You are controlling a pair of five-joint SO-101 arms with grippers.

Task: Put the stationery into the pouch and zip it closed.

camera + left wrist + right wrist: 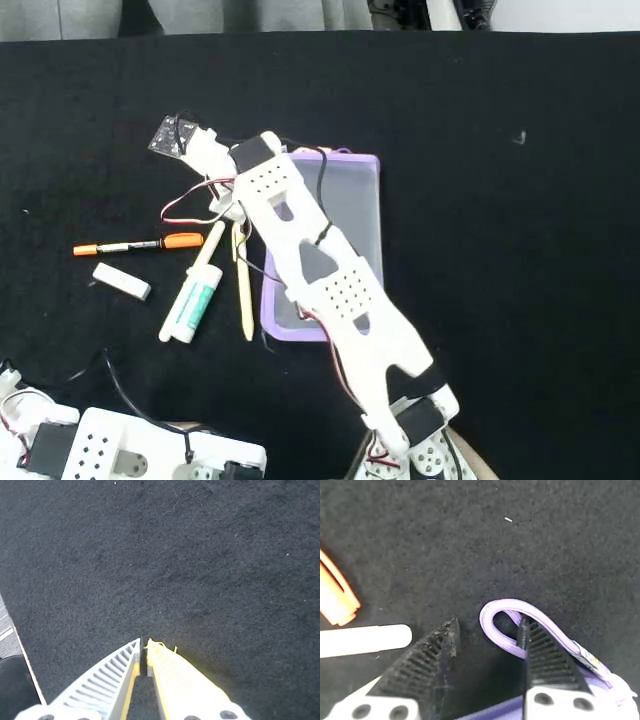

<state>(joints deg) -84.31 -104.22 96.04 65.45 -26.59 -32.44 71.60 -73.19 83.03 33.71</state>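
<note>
1. Pinched shut on nothing at the left wrist: left gripper point(144, 647), over black cloth point(200, 555).
2. Spread wide at the right wrist: right gripper point(487, 630), one fingertip against the lilac pull loop point(540, 616) of the pouch point(492, 711).
3. From high up, left of the pouch: orange marker point(140, 244), eraser point(121, 281), glue stick point(192, 300), yellow pen point(244, 285).

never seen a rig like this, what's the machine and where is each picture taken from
Two small robot arms sit at a black table. The high view looks down on it; each other picture comes from a camera on an arm's wrist. The right arm extends over a purple pouch, the right end effector open at its loop. The left end effector is shut over bare cloth, holding nothing. An orange marker, eraser, glue tube and yellow pen lie beside the pouch.
</note>
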